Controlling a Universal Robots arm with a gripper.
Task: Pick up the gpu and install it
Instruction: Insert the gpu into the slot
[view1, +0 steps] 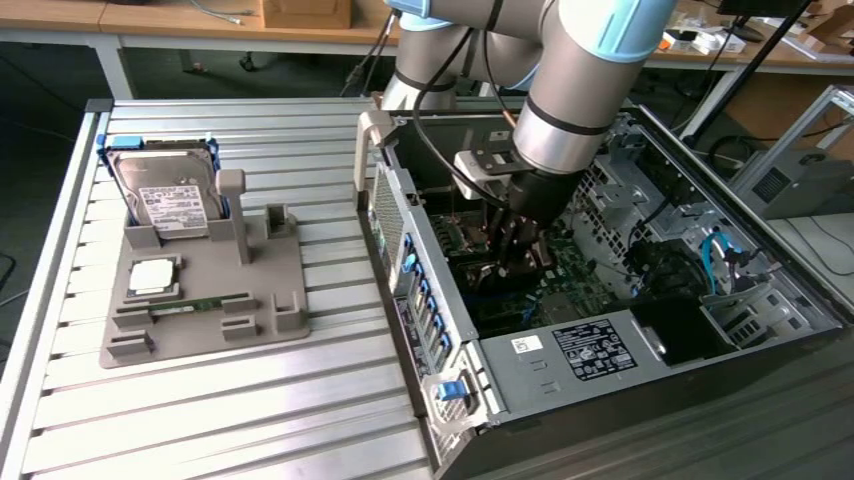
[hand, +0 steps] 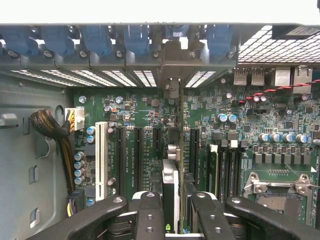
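My gripper (view1: 523, 245) is down inside the open computer case (view1: 441, 330), shut on the gpu (view1: 514, 268), which shows as a dark flat card below the wrist. In the wrist view the gpu (hand: 171, 187) is seen edge-on between the two black fingers (hand: 150, 215). It stands upright just above the green motherboard (hand: 240, 125) and lines up with the long black expansion slots (hand: 137, 150) and a rear bracket opening (hand: 172, 87). Whether the card touches a slot is hidden by the fingers.
A grey fixture (view1: 200, 330) on the slatted table at the exterior view's left holds a silver hard drive (view1: 167, 200), a square chip (view1: 154, 275) and a green memory stick (view1: 200, 303). Case walls, cables (hand: 50, 130) and the CPU socket (hand: 280, 185) crowd the gripper.
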